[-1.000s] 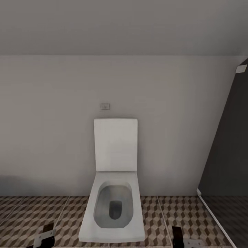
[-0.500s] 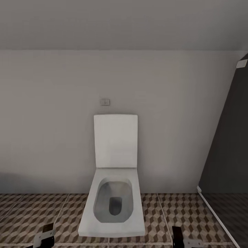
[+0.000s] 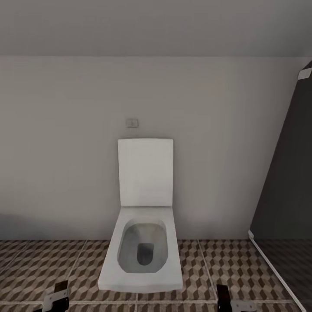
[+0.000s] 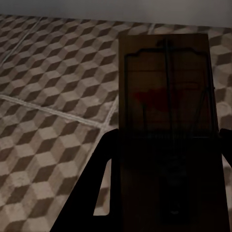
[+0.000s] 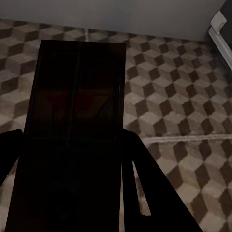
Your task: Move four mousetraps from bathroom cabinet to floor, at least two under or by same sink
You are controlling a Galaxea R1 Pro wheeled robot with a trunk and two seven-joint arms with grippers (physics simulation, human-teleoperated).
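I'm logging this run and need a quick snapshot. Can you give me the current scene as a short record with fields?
location: bathroom, facing a white toilet with its lid up
floor: cube-pattern tiles
left claw: shut on a mousetrap, held above the tiles
right claw: shut on a second mousetrap, also above the tiles
wall: pale, with a small plate above the toilet
right side: dark panel

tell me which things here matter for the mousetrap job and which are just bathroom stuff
Part of the job:
- mousetrap in the left pincer, gripped
- mousetrap in the right pincer, gripped, darkly lit
- bathroom floor, patterned tile, where the traps must go

Just there:
- toilet, lid up
- wall plate above it
- dark panel at right
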